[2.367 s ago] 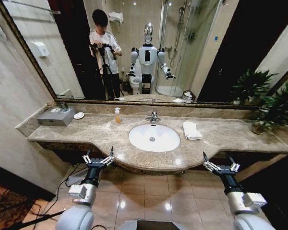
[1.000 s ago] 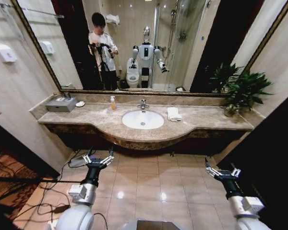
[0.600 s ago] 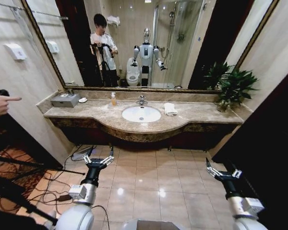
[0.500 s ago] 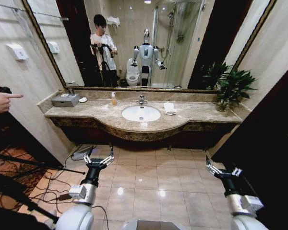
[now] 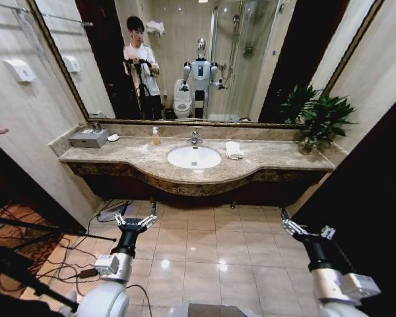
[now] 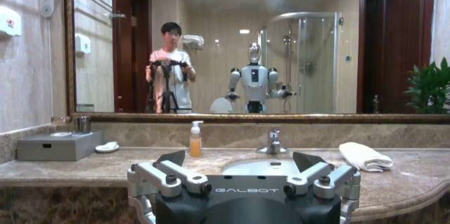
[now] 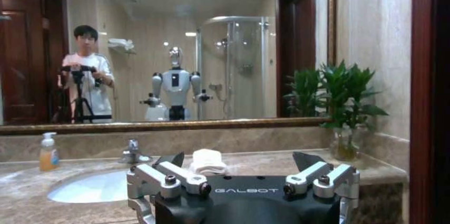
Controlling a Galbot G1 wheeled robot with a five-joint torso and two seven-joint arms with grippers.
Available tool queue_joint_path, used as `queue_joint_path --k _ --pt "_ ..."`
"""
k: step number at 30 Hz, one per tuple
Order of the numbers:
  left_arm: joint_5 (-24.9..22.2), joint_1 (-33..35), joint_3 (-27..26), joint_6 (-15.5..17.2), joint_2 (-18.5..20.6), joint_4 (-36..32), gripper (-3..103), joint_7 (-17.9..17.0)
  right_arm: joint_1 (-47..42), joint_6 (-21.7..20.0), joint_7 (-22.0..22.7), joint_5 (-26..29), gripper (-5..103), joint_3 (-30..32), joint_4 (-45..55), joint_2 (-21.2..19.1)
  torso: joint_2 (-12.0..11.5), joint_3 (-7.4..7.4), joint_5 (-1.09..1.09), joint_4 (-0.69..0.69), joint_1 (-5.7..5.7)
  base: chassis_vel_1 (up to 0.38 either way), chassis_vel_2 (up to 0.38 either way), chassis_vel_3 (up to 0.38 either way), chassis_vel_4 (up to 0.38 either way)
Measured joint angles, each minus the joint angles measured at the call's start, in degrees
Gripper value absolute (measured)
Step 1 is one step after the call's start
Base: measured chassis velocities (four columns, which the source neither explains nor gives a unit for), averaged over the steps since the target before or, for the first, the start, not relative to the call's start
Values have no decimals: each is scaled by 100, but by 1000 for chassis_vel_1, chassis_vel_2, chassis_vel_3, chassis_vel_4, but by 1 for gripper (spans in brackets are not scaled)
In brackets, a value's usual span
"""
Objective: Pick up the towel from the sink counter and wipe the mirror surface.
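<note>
Folded white towel (image 5: 234, 150) — on long mottled beige marble sink counter (image 5: 119, 156), right of oval white basin (image 5: 194, 156), toward back edge below wide bronze-framed mirror (image 5: 251, 59). Left gripper (image 5: 134, 220), right gripper (image 5: 307, 232) — fingers wide, empty, over floor, well short of the counter.
</note>
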Motion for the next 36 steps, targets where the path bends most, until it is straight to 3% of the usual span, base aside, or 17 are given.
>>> queue_joint_path --k 22,26,29,36 --pt "0 0 0 0 0 0 100 0 427 -101 122 -879 100 -1147 -394 -28 0 1 0 -1 1 0 0 0 0" --pt "0 0 0 0 0 0 100 0 387 34 324 -1036 100 -1520 -505 -183 0 1 0 -1 2 0 0 0 0" --pt "0 0 0 0 0 0 100 0 391 155 755 -1169 100 -1963 -591 -478 0 1 0 0 1 0 0 0 0" --pt "0 0 0 0 0 0 100 0 447 187 1075 -1355 100 -2432 -616 -605 0 1 0 -1 2 0 0 0 0"
